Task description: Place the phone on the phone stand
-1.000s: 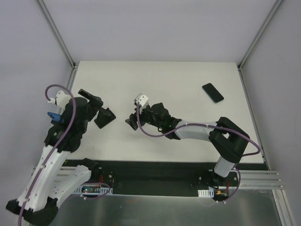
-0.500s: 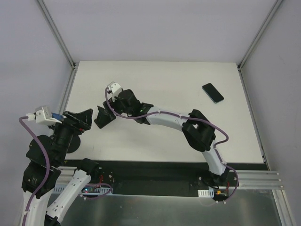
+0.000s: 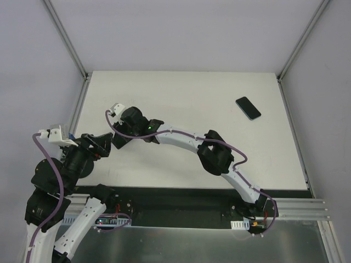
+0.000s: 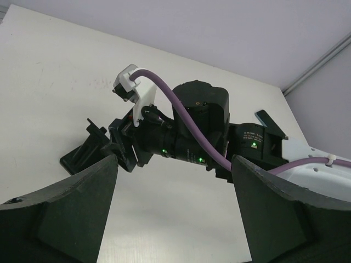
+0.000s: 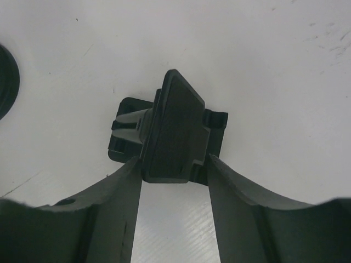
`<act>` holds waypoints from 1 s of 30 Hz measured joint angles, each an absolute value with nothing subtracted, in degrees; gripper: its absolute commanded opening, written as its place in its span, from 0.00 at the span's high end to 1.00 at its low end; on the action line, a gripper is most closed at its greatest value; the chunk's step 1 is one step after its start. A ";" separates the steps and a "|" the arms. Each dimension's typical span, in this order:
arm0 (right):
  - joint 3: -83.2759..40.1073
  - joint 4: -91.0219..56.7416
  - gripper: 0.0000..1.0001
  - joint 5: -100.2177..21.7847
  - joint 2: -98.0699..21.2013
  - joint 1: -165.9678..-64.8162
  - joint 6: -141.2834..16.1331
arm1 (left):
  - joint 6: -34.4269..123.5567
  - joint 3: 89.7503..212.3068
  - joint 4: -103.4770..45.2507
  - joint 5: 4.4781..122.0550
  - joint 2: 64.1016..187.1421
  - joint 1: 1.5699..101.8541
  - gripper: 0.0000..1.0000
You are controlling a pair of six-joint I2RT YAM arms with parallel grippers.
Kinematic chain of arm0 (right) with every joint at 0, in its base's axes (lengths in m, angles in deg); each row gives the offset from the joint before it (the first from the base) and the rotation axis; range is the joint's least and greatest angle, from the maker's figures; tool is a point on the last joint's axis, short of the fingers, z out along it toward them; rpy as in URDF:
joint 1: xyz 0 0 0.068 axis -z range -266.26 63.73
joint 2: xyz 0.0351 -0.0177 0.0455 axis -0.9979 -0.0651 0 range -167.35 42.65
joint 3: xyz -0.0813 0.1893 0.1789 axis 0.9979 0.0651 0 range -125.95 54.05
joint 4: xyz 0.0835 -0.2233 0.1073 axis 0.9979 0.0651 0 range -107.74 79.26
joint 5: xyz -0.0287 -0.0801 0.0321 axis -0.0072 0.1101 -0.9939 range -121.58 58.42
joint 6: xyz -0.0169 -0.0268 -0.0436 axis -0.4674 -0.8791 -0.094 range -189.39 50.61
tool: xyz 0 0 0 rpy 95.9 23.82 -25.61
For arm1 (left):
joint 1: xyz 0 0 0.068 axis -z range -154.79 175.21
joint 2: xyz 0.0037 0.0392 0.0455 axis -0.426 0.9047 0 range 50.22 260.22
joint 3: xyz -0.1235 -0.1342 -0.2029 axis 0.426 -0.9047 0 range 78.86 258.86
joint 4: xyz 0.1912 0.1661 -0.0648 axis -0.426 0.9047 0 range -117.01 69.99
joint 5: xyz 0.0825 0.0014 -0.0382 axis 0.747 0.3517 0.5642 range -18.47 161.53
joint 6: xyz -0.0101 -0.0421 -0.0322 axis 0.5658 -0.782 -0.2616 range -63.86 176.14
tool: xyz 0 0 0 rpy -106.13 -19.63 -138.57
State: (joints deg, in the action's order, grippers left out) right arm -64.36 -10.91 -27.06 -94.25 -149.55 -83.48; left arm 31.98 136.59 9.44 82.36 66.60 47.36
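Observation:
The phone (image 3: 248, 108) lies flat at the far right of the table, apart from both grippers. A black stand with a disc base shows at the left of the table, partly hidden by my left arm. A blocky matte black piece (image 5: 175, 134), a slanted plate on a flat base, sits at the left of the table and also shows in the left wrist view (image 4: 82, 156). My right gripper (image 5: 174, 164) is open, with its fingertips (image 5: 131, 175) close on either side of the piece's near end. It reaches the piece from the right (image 3: 122, 136). My left gripper (image 4: 175, 219) is open wide and empty, just left of the piece (image 3: 100, 143).
The right arm (image 3: 181, 139) stretches across the middle of the table. A dark round rim (image 5: 4, 82) shows at the left edge of the right wrist view; I cannot tell what it is. Metal frame posts (image 3: 68, 44) stand at the far corners.
My right arm has swept left from the table's middle to the black piece. My left arm has pulled back toward the near left, away from the piece.

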 measured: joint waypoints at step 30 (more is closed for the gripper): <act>-43.71 -19.69 0.99 -34.34 -82.25 -157.75 -107.34 | 29.49 158.04 8.69 82.36 85.77 47.36 0.23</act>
